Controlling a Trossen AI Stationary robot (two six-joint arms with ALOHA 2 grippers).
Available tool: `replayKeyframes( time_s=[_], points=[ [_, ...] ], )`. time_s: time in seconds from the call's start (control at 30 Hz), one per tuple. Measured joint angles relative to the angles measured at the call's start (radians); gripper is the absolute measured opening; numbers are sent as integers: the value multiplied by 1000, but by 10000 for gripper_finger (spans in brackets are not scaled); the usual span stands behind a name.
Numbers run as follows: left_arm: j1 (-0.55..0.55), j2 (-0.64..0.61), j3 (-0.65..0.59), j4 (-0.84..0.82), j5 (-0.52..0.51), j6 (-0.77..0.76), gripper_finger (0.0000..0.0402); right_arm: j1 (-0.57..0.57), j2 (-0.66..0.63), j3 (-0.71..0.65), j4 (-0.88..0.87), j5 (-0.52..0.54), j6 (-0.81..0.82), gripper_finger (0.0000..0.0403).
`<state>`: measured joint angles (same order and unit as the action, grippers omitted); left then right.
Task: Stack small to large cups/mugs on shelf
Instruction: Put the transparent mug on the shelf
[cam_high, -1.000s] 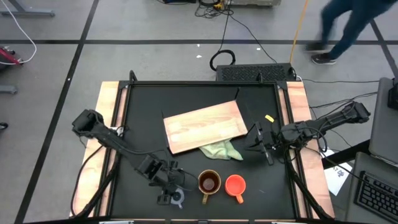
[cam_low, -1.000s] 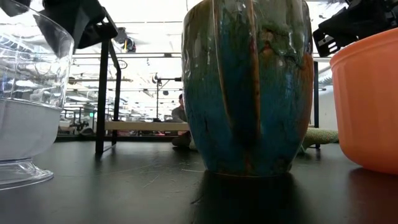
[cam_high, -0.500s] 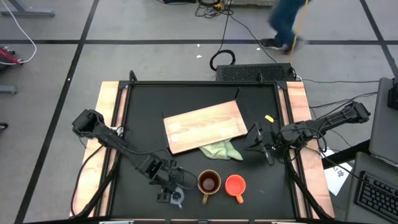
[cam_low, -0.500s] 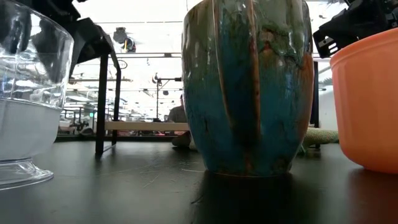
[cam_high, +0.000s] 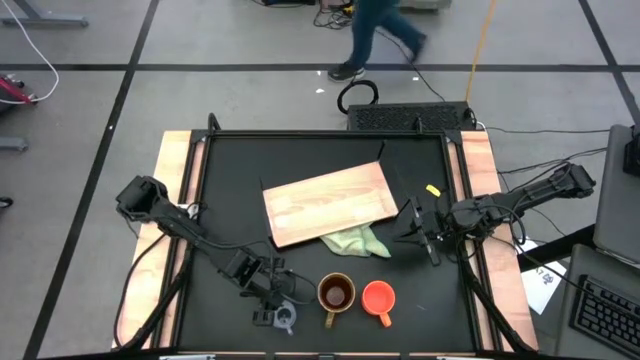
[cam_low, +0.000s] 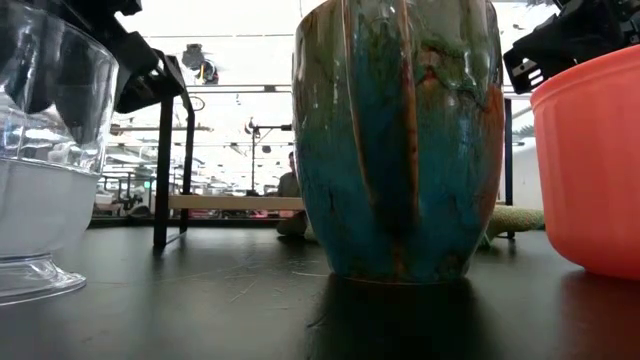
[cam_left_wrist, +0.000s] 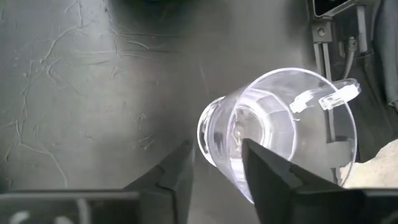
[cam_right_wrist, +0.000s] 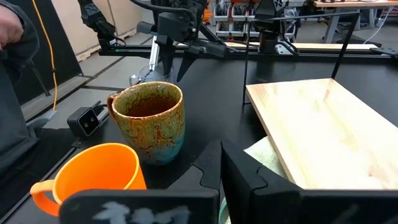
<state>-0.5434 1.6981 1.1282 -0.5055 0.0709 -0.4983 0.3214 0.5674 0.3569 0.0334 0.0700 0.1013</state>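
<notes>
Hovering at the lower left of the high view, the left gripper (cam_high: 275, 308) stands over the clear glass cup (cam_high: 285, 316), which rests near the table's (cam_high: 230, 170) front edge; in the left wrist view the two dark fingers (cam_left_wrist: 180, 177) are spread, one lying outside the rim of the glass cup (cam_left_wrist: 277, 134) and the other over its mouth, and whether either touches the glass cannot be told. Just right of the glass in the high view stands the olive-brown mug (cam_high: 336, 294), and just right of that the orange mug (cam_high: 378, 297), the three forming a row along the lower edge of the black surface with narrow gaps between them. The light-wood shelf board (cam_high: 328, 202) lies tilted at centre frame, well apart from the row, with open black surface to its left and above it; a pale green cloth (cam_high: 357, 240) lies against its lower right edge. The right gripper (cam_high: 412, 230) waits at centre right, beside the board's right end, its fingers closed together in the right wrist view. The low view shows the olive-brown mug (cam_low: 398, 140) upright between glass and orange mug. A person (cam_high: 375, 35) walks at the top of the high view.
</notes>
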Motion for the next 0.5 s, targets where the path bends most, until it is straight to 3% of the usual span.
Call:
replayKeyframes(
  time_s=[0.23,0.5],
  points=[
    [0,0,0,5,-2,50,16,0,0,0,0,0,0,0],
    [-2,-11,0,2,7,148,4,0,0,0,0,0,11,0]
  ],
)
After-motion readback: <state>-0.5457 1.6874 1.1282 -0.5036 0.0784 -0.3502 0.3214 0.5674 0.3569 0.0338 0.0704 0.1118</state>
